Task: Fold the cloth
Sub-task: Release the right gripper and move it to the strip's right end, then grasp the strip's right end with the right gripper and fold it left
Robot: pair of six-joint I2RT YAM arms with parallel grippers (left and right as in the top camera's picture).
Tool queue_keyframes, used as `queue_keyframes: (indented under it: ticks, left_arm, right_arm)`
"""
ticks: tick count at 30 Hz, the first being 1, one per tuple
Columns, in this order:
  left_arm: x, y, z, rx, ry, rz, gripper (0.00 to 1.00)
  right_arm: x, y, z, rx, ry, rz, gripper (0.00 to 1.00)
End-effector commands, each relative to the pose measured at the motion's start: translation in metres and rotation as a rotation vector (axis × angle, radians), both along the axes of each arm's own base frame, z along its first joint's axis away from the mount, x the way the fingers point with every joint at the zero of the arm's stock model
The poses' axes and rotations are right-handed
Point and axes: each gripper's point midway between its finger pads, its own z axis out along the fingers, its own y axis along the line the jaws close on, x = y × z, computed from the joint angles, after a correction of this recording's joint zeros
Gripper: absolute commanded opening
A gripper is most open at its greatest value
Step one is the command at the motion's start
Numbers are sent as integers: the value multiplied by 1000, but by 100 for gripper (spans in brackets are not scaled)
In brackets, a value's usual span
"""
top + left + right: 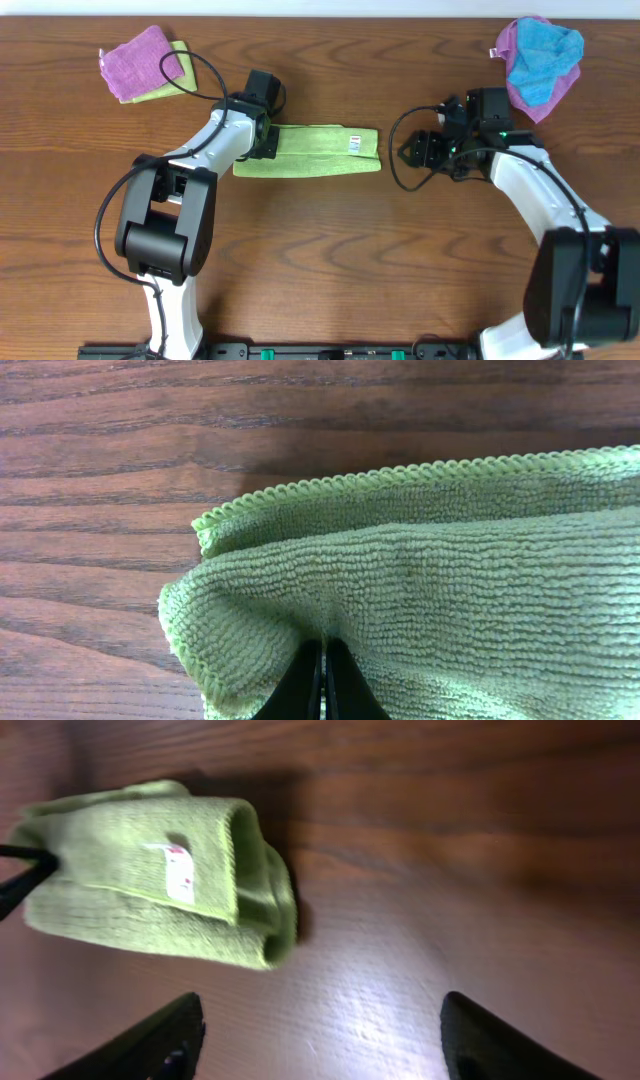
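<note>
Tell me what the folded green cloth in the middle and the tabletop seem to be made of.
The cloth looks like microfibre terry: matte, with fine looped pile in rows and a stitched hem. The table looks like dark wood or wood-grain laminate; its streaky grain carries a soft glare, so the finish seems semi-gloss.

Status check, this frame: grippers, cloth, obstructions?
Left gripper shut on the cloth at its left end. Right gripper open, empty, beside the other end. Cloth folded into a strip, label up. Spare cloths at far corners, well apart.

Blue cloth (545, 58), yellow-green cloth (150, 94), wooden table (320, 260)
</note>
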Motion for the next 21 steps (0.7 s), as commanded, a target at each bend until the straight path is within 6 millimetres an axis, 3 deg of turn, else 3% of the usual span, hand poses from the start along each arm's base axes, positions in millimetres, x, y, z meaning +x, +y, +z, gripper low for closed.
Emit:
queue_keyframes:
  ticks: [1,10,17,21]
  left_arm:
    - [-8,2,-20,10,51,-12,6]
    - [-8,2,-20,11,52,-12,6]
    - [-8,2,-20,10,53,-12,6]
    - [-8,2,-20,11,52,-12,6]
  right_arm:
    - [3,22,-4,155,10,75,82]
    - [10,51,-26,389,60,113,83]
    - [16,60,-53,406,87,101,84]
    - [12,76,-69,420,126,107,84]
